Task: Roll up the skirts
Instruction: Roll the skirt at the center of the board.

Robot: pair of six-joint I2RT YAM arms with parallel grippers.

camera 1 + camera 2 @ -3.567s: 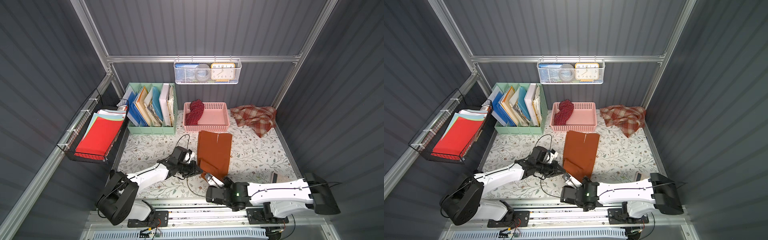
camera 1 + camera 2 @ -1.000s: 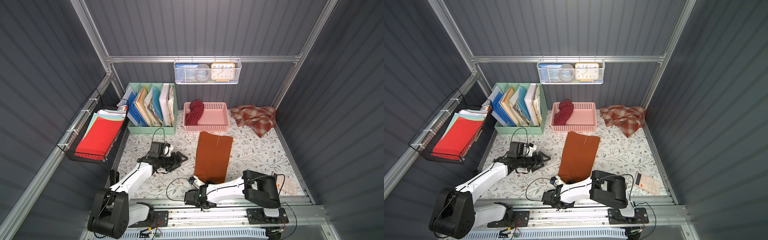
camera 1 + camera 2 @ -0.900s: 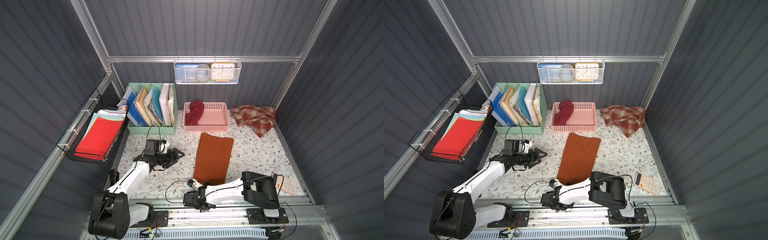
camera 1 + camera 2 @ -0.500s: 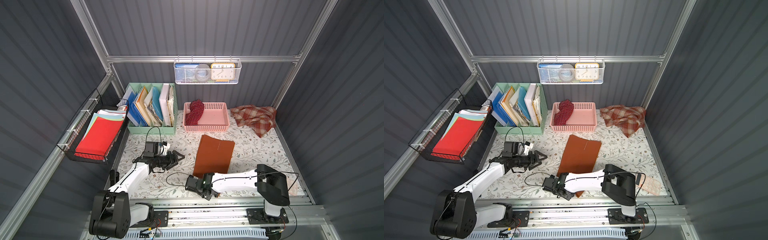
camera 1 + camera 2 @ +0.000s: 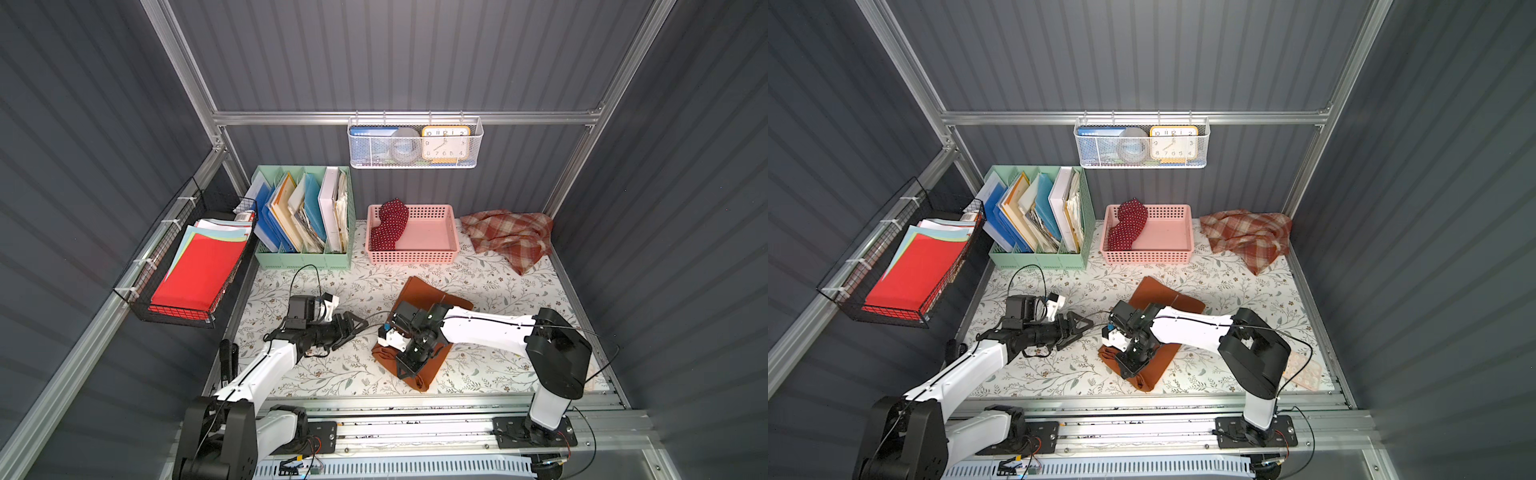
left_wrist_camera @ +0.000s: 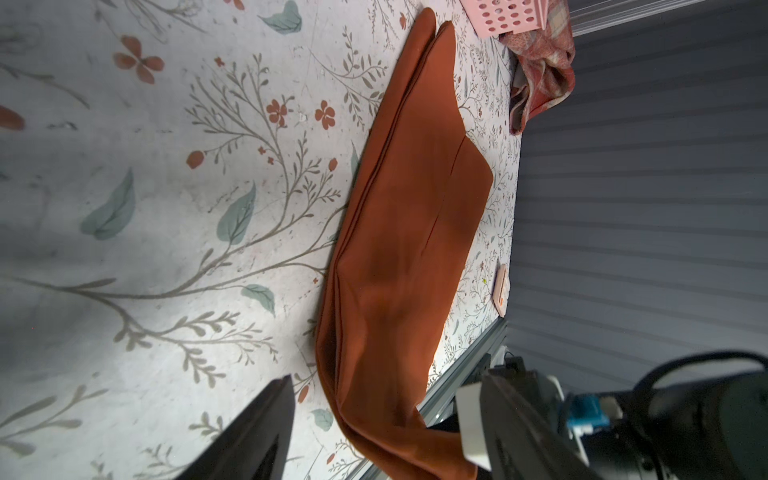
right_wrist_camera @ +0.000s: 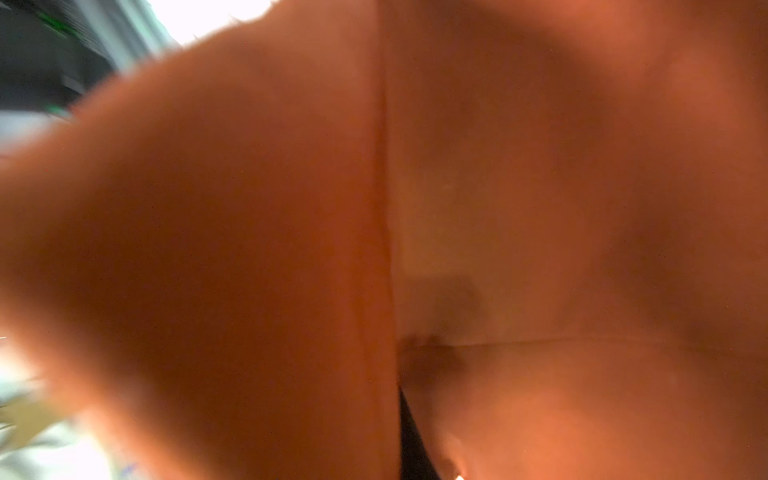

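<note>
Orange skirt [image 5: 424,293] in right gripper [image 5: 409,365]

Bare mat [image 5: 365,286] lies open between left gripper [image 5: 355,323], file organizer [image 5: 303,259] and pink basket [image 5: 411,257].

Plain rust-orange skirt [image 5: 420,294], floral tabletop [image 5: 478,275]

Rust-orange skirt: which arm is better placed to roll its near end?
Right. The right gripper is shut on the near end of the rust-orange skirt; the left gripper hangs open beside it, off the cloth.
</note>
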